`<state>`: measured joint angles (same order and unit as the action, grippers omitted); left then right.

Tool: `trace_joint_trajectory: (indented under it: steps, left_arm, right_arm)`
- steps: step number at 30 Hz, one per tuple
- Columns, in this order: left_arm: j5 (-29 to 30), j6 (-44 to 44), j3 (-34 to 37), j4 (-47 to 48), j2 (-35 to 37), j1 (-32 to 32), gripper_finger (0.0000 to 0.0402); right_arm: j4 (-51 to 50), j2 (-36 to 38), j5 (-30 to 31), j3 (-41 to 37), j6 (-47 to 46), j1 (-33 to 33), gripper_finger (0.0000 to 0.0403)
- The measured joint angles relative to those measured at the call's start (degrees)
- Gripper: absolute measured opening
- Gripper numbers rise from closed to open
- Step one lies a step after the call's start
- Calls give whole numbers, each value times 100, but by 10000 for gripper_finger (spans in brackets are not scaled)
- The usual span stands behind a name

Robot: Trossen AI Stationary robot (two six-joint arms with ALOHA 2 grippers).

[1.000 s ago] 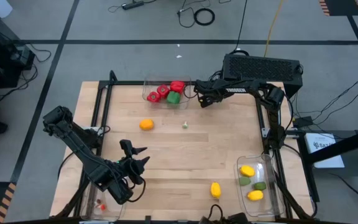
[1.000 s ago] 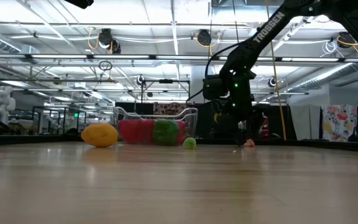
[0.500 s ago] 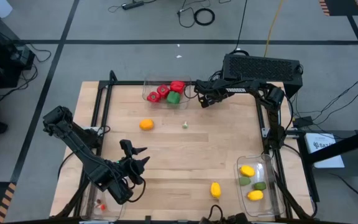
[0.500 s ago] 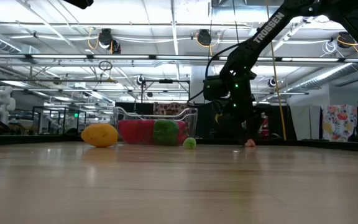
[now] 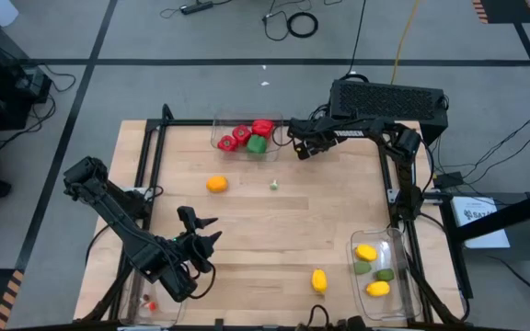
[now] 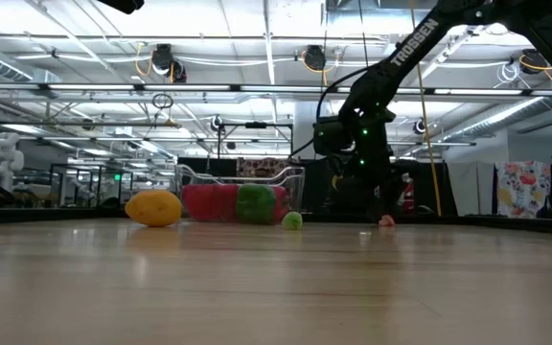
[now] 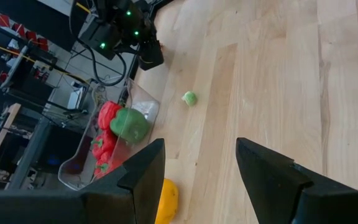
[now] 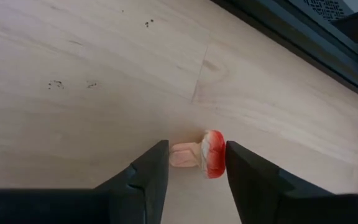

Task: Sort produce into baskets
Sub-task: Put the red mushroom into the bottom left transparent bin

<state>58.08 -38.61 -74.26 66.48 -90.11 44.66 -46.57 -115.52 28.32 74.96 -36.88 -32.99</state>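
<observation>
Baskets: pepper basket [image 5: 247, 134] at the far edge, lemon basket [image 5: 380, 265] near right. My left gripper [image 5: 201, 241] waits parted, empty. My right gripper [image 8: 194, 165] brackets a tiny mushroom [image 8: 205, 153] on the table [image 5: 274, 230], jaws closed on it.

The left gripper [image 7: 197, 167] has its two dark fingers [image 7: 143, 169] apart over the light wooden table [image 7: 291, 81], with nothing between them. Past them a clear basket [image 7: 143, 107] lies on the table and holds red peppers [image 7: 105, 140] and one green pepper [image 7: 129, 124]; a small green piece [image 7: 190, 98] lies alone on the wood near this basket, and a yellow-orange fruit [image 7: 166, 199] shows partly beside one finger. Farther away, the other arm's gripper [image 7: 149, 56] is low over the table, near the basket's far end, with green lights on its body.
</observation>
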Motion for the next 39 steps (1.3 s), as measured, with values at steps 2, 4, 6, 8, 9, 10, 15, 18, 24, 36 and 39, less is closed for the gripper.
trace_joint_trajectory:
  steps: [2,4,6,8,9,10,15,18,24,36,39]
  left_arm:
    - [0,0,0,0,0,0,205]
    - [0,0,0,0,0,0,205]
    - [0,0,0,0,0,-1,205]
    - [0,0,0,0,0,0,205]
    - [0,0,0,1,0,0,205]
    - [0,0,0,0,0,0,205]
    - [0,0,0,0,0,0,205]
    - [0,2,0,2,0,-2,205]
    - [0,2,0,1,0,0,205]
    - [0,0,0,-9,2,-2,205]
    - [2,-7,0,-32,4,-2,205]
  right_arm:
    - [-7,0,1,0,28,38,149]
    - [-28,0,-5,0,31,93,149]
    - [-87,0,-11,0,33,157,149]
    - [-182,0,-14,0,32,231,149]
    - [-254,0,-14,0,31,273,149]
    - [-338,0,-14,0,30,323,149]
    - [-590,0,-15,0,-34,655,149]
    - [-573,0,-14,0,-55,932,149]
    - [-597,0,-131,0,-303,1580,149]
    - [-385,449,-330,268,-883,3309,149]
    - [62,613,-509,311,-546,3814,149]
